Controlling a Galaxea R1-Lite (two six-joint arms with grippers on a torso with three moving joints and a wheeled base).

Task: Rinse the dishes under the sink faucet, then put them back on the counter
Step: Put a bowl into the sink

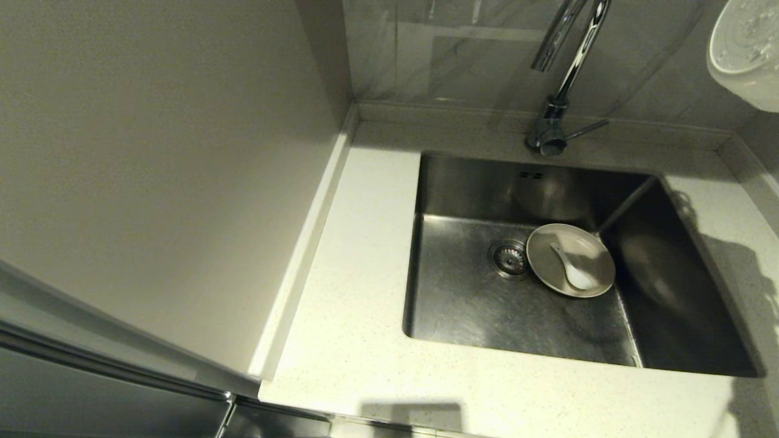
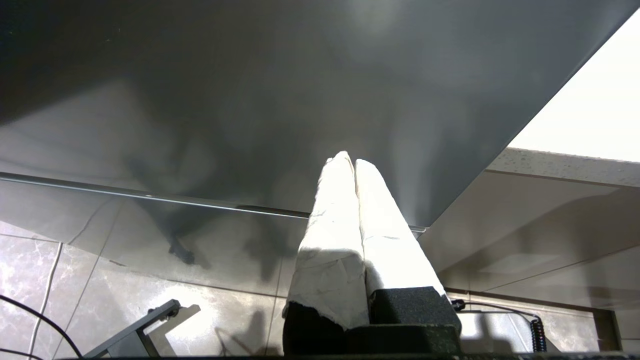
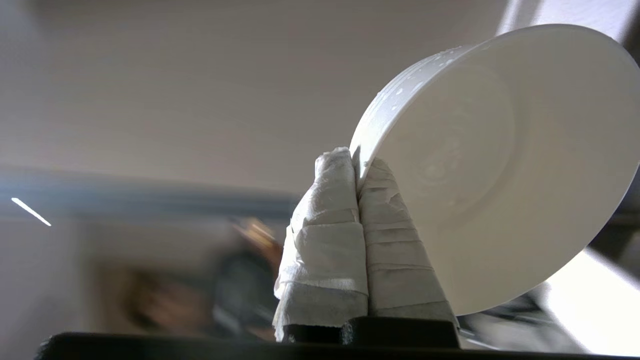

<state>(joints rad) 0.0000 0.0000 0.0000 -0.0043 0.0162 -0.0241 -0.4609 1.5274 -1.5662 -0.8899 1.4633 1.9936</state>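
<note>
A wet white bowl (image 1: 745, 48) hangs tilted in the air at the far right, above the counter (image 1: 353, 292) and level with the faucet (image 1: 578, 55). My right gripper (image 3: 356, 160) is shut on the bowl (image 3: 500, 175), pinching its rim, with water drops on the outer wall. In the sink (image 1: 481, 188) a white plate (image 1: 548, 255) lies flat beside the drain strainer (image 1: 508, 257). A white spoon (image 1: 572, 267) rests on the plate. My left gripper (image 2: 350, 160) is shut on nothing, parked low in front of a dark cabinet front.
A tall pale panel (image 1: 152, 152) walls off the counter's left side. The faucet's thin lever (image 1: 587, 129) sticks out to the right at its base. A low raised edge (image 1: 462, 112) runs along the back of the counter.
</note>
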